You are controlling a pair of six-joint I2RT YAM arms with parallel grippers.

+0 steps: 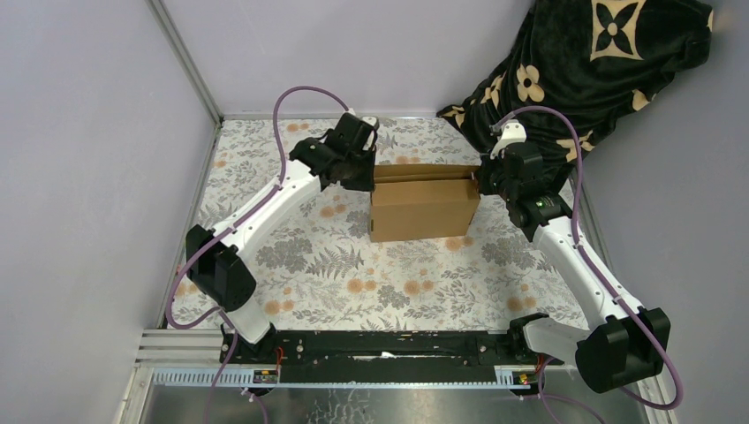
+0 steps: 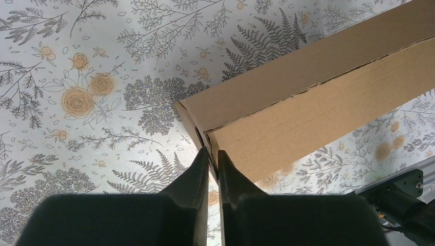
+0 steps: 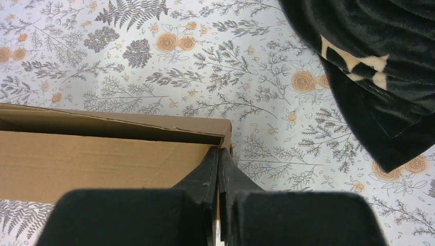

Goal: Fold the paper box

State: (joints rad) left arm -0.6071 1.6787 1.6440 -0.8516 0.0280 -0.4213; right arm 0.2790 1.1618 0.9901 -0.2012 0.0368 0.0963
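Box stands part-folded at the far middle of the bench, top seam still gaping, one arm at each end. Left pincer appears to pinch the left end wall, likely steadying it. Right pincer, pressed together, touches the right corner, probably to push it in.

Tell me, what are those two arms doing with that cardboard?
Two robot arms are folding a brown paper box on a flowery table. It already stands as a tall box with its lid nearly down. The left fingers, almost closed, sit at its left end corner; whether they pinch the cardboard is unclear. The right fingers, shut, sit at the right end corner.
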